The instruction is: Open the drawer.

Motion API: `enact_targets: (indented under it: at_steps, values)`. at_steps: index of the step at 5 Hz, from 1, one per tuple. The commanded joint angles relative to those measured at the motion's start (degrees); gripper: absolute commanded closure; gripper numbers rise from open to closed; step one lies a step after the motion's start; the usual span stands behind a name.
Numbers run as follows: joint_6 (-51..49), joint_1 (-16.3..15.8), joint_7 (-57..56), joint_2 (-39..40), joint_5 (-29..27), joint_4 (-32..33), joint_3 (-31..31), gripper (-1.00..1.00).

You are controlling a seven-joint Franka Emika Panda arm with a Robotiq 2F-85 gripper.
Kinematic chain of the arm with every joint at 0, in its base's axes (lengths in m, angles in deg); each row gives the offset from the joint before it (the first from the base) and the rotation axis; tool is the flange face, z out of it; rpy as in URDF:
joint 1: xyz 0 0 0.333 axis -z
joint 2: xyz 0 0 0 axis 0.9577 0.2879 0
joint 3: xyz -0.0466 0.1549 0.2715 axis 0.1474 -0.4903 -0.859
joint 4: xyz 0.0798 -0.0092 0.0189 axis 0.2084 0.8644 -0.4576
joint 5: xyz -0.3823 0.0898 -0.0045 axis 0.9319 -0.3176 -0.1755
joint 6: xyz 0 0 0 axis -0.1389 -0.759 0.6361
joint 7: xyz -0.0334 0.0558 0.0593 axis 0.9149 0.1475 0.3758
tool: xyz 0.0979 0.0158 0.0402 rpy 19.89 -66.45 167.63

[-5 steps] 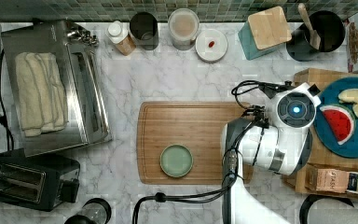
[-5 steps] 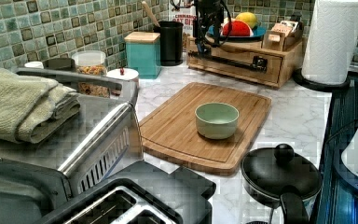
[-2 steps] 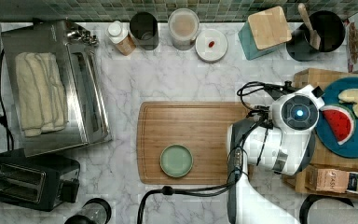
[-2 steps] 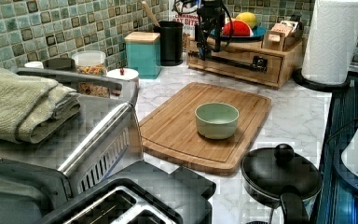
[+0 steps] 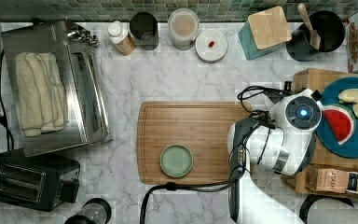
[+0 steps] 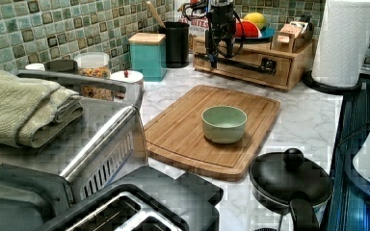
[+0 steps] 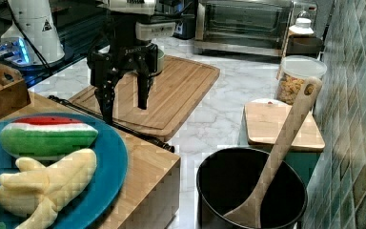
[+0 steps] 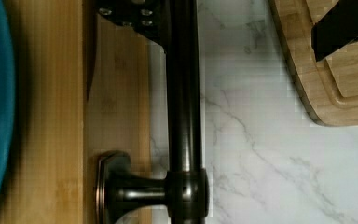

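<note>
The drawer (image 6: 248, 70) is the front of a light-wood box at the far end of the counter, and in the left view it looks pushed in. Its long black bar handle (image 6: 238, 65) (image 7: 124, 128) (image 8: 185, 116) runs across the front. My gripper (image 7: 124, 101) (image 6: 217, 54) (image 8: 242, 21) hangs open right over the handle. One finger (image 8: 137, 18) is down beside the bar on the drawer side. The other finger (image 8: 342, 23) is out over the marble, well apart from the bar. Nothing is held. In the top view, the arm's wrist (image 5: 301, 113) covers the handle.
A blue plate (image 5: 354, 144) with toy fruit sits on the box, beside a tea caddy (image 5: 338, 179). The bamboo cutting board (image 5: 191, 126) with a green bowl (image 5: 176, 160) lies just in front of the drawer. A black utensil pot (image 7: 248, 191) stands nearby.
The gripper has come down toward the handle in the left view. The wrist has shifted slightly to the top view's right, toward the box. The fingers stay open.
</note>
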Motion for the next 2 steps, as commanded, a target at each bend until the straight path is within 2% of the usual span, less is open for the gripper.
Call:
enact_targets:
  at_steps: [1,2]
  values:
    - [13.1,2.9,-1.4,2.5,2.7,3.9,3.4,-1.0]
    - [9.6,3.2,-3.1,4.9,-0.2,1.9,2.3,-1.0]
